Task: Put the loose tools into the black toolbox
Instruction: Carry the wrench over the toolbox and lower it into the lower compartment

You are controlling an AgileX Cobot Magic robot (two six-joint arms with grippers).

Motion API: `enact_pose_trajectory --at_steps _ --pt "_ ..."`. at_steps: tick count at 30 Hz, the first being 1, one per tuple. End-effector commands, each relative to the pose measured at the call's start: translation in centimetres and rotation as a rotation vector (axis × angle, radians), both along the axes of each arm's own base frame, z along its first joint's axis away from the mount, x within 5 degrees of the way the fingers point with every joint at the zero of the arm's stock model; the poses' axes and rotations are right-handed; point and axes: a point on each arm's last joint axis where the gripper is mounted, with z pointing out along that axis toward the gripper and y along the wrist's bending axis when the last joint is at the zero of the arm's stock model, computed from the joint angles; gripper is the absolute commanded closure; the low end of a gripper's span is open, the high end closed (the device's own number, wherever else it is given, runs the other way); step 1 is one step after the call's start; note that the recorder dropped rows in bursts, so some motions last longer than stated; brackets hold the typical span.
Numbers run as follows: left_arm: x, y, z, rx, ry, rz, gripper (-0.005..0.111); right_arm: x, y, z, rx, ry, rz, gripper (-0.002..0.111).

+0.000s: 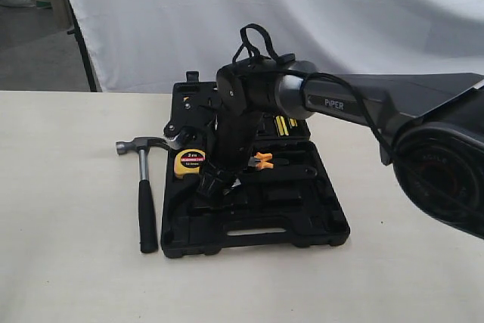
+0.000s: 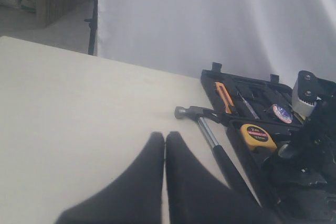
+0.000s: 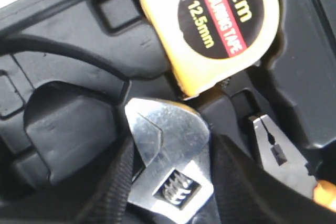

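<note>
The black toolbox (image 1: 257,241) lies open on the table, and the tape roll (image 2: 282,114) rests in its far half. My right gripper (image 3: 173,174) reaches down into the near half, shut on the head of the silver adjustable wrench (image 3: 170,150). The wrench sits just below the yellow tape measure (image 3: 215,24). In the exterior view this gripper (image 1: 212,187) hides part of the wrench. The claw hammer (image 1: 146,202) lies on the table along the toolbox's left side. My left gripper (image 2: 165,139) hovers shut and empty over bare table, short of the hammer (image 2: 210,135).
Orange-handled pliers (image 1: 263,159) lie in the toolbox beside my right gripper, with their steel nose (image 3: 278,153) close to the wrench. An orange utility knife (image 2: 224,95) sits in the far half. A white curtain hangs behind the table.
</note>
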Motion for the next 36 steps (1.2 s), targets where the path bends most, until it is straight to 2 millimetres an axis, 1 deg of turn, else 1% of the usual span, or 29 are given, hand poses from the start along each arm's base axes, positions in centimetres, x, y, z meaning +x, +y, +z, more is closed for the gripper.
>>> enact_pose_trajectory --at_steps 1,2,4,7,9,11,14,19,22,24,25,27,29,30,31,33,34,35,36 --pt "-0.1 0.1 0.2 0.002 -0.013 0.026 0.106 -0.3 -0.2 -0.6 -0.003 0.063 -0.049 0.108" --pt "-0.1 0.1 0.2 0.002 -0.013 0.026 0.106 -0.3 -0.2 -0.6 -0.002 0.064 -0.051 0.108" --pt "-0.1 0.1 0.2 0.002 -0.013 0.026 0.106 -0.3 -0.2 -0.6 0.001 0.066 -0.064 0.099" --pt "-0.1 0.1 0.2 0.002 -0.013 0.026 0.106 -0.3 -0.2 -0.6 0.001 0.067 -0.066 0.075" --pt "-0.1 0.1 0.2 0.002 -0.013 0.026 0.106 -0.3 -0.2 -0.5 0.001 0.069 -0.071 0.062" --pt "-0.1 0.1 0.2 0.002 -0.013 0.026 0.106 -0.3 -0.2 0.0 -0.016 0.088 -0.074 0.054" --pt "-0.1 0.1 0.2 0.002 -0.013 0.026 0.106 -0.3 -0.2 1.7 -0.033 0.118 -0.108 0.049" --pt "-0.1 0.1 0.2 0.002 -0.013 0.026 0.106 0.1 0.2 5.8 -0.023 0.123 -0.145 0.050" --pt "-0.1 0.1 0.2 0.002 -0.013 0.026 0.106 0.7 0.7 8.7 0.055 0.057 -0.166 0.050" --pt "-0.1 0.1 0.2 0.002 -0.013 0.026 0.106 0.9 0.8 10.7 0.106 0.017 -0.188 0.055" --pt "-0.1 0.1 0.2 0.002 -0.013 0.026 0.106 0.9 0.8 11.7 0.130 0.000 -0.193 0.063" --pt "-0.1 0.1 0.2 0.002 -0.013 0.026 0.106 0.8 0.7 13.3 0.162 -0.029 -0.199 0.081" --pt "-0.1 0.1 0.2 0.002 -0.013 0.026 0.106 0.9 0.4 14.1 0.162 -0.056 -0.217 0.104" --pt "-0.1 0.1 0.2 0.002 -0.013 0.026 0.106 1.0 0.3 14.1 0.157 -0.063 -0.227 0.108" --pt "-0.1 0.1 0.2 0.002 -0.013 0.026 0.106 1.1 0.2 13.9 0.147 -0.072 -0.235 0.108" --pt "-0.1 0.1 0.2 0.002 -0.013 0.026 0.106 1.5 0.2 12.0 0.116 -0.032 -0.253 0.108" --pt "-0.1 0.1 0.2 0.002 -0.013 0.026 0.106 1.6 0.2 10.7 0.098 -0.001 -0.260 0.108" --pt "-0.1 0.1 0.2 0.002 -0.013 0.026 0.106 1.6 0.2 8.6 0.065 0.048 -0.265 0.108" --pt "-0.1 0.1 0.2 0.002 -0.013 0.026 0.106 1.4 0.1 5.7 0.012 0.117 -0.266 0.108"
